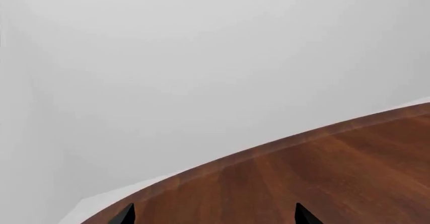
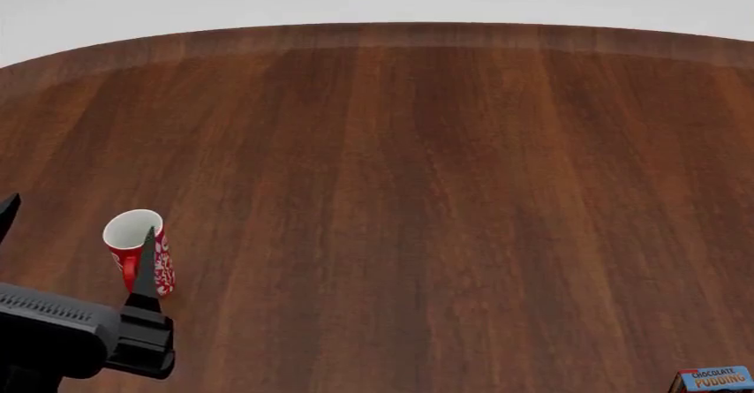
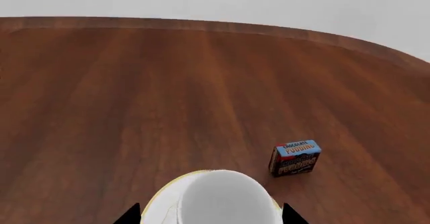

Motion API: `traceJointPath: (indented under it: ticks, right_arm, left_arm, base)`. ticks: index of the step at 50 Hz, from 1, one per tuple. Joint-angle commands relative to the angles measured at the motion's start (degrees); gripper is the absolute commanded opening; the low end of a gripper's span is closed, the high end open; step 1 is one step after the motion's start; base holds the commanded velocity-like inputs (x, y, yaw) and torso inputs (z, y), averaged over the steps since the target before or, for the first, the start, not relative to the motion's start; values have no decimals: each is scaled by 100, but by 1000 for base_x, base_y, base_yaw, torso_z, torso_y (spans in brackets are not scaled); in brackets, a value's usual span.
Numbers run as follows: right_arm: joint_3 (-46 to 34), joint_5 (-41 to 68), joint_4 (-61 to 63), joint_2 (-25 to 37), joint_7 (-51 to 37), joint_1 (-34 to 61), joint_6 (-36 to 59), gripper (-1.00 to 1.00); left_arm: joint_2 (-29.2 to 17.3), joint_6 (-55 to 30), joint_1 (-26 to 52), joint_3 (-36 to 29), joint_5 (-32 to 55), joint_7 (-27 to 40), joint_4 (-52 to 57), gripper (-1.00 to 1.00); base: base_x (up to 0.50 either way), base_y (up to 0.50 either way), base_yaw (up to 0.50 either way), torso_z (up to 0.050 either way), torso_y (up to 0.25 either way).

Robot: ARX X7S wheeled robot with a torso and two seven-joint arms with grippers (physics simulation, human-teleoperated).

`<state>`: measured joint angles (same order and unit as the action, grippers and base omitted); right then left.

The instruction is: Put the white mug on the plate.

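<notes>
The white mug (image 3: 225,199) shows only in the right wrist view, seen from above with its grey inside. It stands over the plate (image 3: 158,206), whose white face and thin tan rim show to one side of it and behind it. I cannot tell whether the mug rests on the plate or hangs just above it. My right gripper (image 3: 211,216) straddles the mug with its dark fingertips (image 3: 131,215) wide apart, and plate shows between one tip and the mug. My left gripper (image 1: 213,216) is open and empty over the wooden table; it also shows in the head view (image 2: 77,238).
A small red mug (image 2: 139,253) with a white pattern stands by the left gripper. A blue chocolate pudding box (image 3: 295,157) stands near the plate and also shows in the head view (image 2: 712,380). The round wooden table's far edge (image 2: 377,33) meets a pale wall.
</notes>
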<state>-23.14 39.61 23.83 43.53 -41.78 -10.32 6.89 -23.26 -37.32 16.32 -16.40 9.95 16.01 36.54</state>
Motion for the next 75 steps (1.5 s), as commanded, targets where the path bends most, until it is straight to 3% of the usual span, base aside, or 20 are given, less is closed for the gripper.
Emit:
traceJointPath:
  ticks: [1,30,50,60,75]
  right_arm:
    - [138,2,622,350,-320,48,261,100]
    - [588,296,1382,1017,-835,374,845,100]
    - [813,412,1693,1288,-1028,340,936,100]
    - [1026,529,1911,1529,-1185,250,971,100]
    - [1235,824,2328,1811,-1516,430,1276,100]
  left_arm:
    - [-37,-164,68,39,47,19,174,100]
    - [-97,-944,628,145,277,-5,814,100]
    - [24,-3411,2531,512,935,24,2259,100]
    - [-391,-3782,3410,889,2924,1225,2332,100]
    - [-649,-4130,4303,1286,4696,2220,2271,100]
  base:
    - [0,0,0,0,0]
    - [0,0,0,0,0]
    - [0,0,0,0,0]
    - [0,0,0,0,0]
    - [0,0,0,0,0]
